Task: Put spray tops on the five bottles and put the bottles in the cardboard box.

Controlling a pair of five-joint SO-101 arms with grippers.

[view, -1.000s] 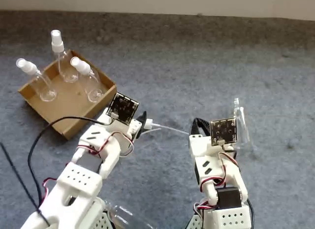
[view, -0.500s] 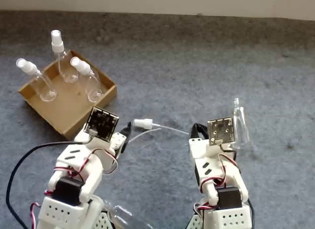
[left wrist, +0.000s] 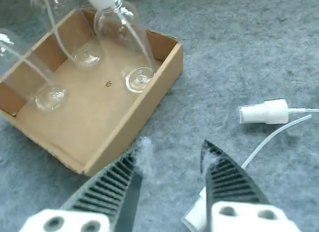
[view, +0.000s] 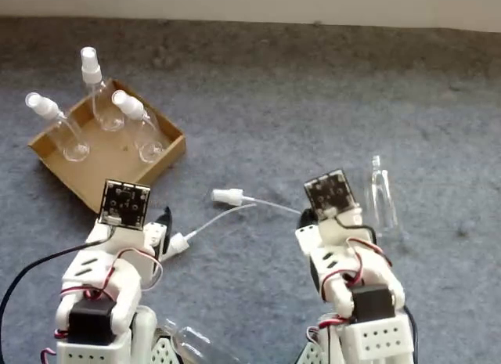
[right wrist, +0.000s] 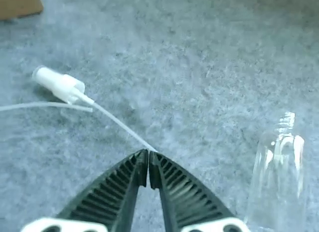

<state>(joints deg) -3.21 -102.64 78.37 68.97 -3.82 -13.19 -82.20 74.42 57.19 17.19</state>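
Capping stage, fourth bottle: three capped bottles [view: 129, 121] in cardboard box [view: 109, 167], far-left corner of worktop [view: 297, 106]; left gripper [left wrist: 174, 148] jaws part open, empty, over one spray top [view: 178, 243]; right gripper [right wrist: 148, 156] jaws closed at tube end of second spray top [right wrist: 57, 84]; next move likely needs uncapped bottle [view: 381, 196], right side, steadied.

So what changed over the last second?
The left gripper pulled back from the first spray top toward its base, open and empty, uncovering a second spray top. The right gripper swung slightly left, away from the uncapped bottle. The first spray top, box and three capped bottles stayed put.
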